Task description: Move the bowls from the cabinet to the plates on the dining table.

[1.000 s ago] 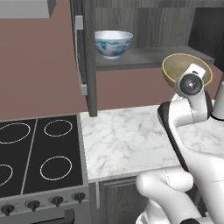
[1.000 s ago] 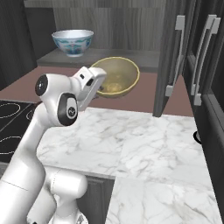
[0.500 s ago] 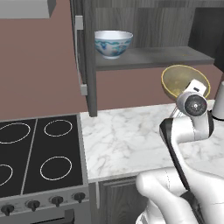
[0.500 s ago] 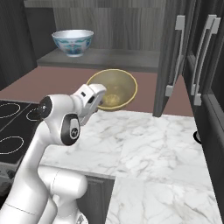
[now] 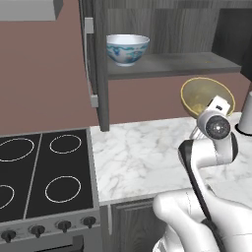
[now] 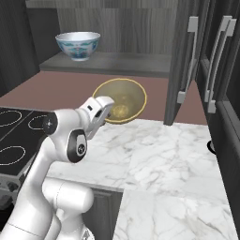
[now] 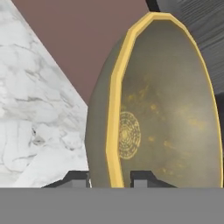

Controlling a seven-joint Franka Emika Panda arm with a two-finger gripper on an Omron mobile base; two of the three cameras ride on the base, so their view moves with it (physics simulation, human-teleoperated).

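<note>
Marble counter (image 5: 138, 152) beside the black stove (image 5: 44, 177) lies under a lowered arm: the gripper (image 7: 110, 177) pinches the rim of the olive-yellow bowl (image 6: 120, 100), one fingertip (image 7: 76, 178) outside the wall and one inside, the bowl tipped on edge with its mouth facing the cameras. A second ago the bowl hung higher, level with the cabinet (image 6: 110, 28) shelf edge; it now sits lower, in front of the brown wall between shelf and counter, clear of the marble. The arm's elbow has dropped with it. Up on the open cabinet's shelf, the white bowl with blue-green pattern (image 5: 127, 48) stands upright where it stood before, well apart from the held bowl. The cabinet door (image 6: 183, 61) with its silver bar handle hangs open at the right
</note>
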